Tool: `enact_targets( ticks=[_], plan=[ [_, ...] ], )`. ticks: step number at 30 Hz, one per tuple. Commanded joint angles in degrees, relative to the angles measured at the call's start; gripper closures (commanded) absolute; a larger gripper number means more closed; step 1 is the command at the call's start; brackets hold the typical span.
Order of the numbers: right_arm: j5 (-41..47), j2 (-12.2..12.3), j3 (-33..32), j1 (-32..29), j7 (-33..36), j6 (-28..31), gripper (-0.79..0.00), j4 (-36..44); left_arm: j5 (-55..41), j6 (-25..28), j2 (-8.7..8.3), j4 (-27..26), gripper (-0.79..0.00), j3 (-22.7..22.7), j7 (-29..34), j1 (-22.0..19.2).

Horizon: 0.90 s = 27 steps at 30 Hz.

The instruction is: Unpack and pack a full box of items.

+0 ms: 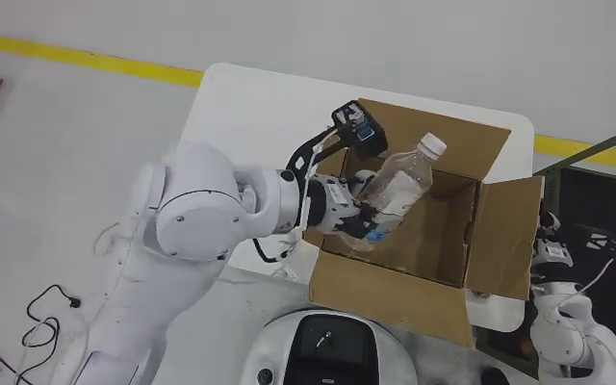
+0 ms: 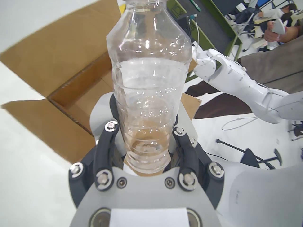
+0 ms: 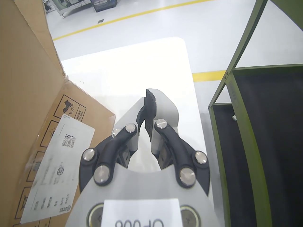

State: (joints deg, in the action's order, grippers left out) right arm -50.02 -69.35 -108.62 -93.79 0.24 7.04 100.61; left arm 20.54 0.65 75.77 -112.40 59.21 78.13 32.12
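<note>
Bottle: a clear plastic bottle [image 1: 400,186] with a white cap, empty and with a white label around it, was held tilted above the open box, cap end pointing away from the gripper.
Left gripper: the left gripper [image 1: 372,219] was closed around the bottle's lower part; in the left wrist view its dark fingers [image 2: 107,140] pressed against both sides near the base, with the rest of the bottle [image 2: 149,72] reaching well past them.
Box: the cardboard box [image 1: 385,289] stood on the white tabletop [image 1: 250,106] with its flaps spread outward; what lay at its bottom was hard to make out.
Right gripper: the right gripper [image 3: 147,109] had its ribbed pads closed together, holding nothing, and sat over the tabletop [image 3: 132,67] just beside the box's outer wall [image 3: 23,76], which carried a white label [image 3: 59,166].
</note>
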Motion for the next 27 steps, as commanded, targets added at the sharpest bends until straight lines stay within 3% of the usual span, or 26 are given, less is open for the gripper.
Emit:
enact_targets(
  ticks=[1, 4, 18, 20, 27],
  plan=[
    [0.06, 0.03, -0.55, -0.09, -0.08, 0.22, 0.0, 0.17, -2.77, -0.7, 0.24, 3.19, 0.0, -1.51, -0.39, -0.35],
    [0.1, 0.06, -1.16, -0.15, -0.12, 0.57, 0.0, 0.24, -5.07, -1.51, 0.51, 5.33, 0.0, -3.26, -0.79, -1.0],
    [-1.05, 0.01, -2.7, -1.5, -1.09, 1.03, 0.0, 2.35, -5.07, -1.51, 0.51, 5.33, 0.0, -3.26, -0.79, -1.0],
    [-1.93, 0.04, -2.96, -1.77, -0.97, 1.06, 0.0, 2.98, -5.17, -1.5, 0.5, 5.94, 0.0, -3.84, -3.51, 0.85],
    [-3.32, 0.07, -4.1, -2.36, -1.48, 1.16, 0.0, 4.01, -7.51, -6.32, 1.66, 10.35, 0.0, -9.43, -6.4, -0.73]
  ],
)
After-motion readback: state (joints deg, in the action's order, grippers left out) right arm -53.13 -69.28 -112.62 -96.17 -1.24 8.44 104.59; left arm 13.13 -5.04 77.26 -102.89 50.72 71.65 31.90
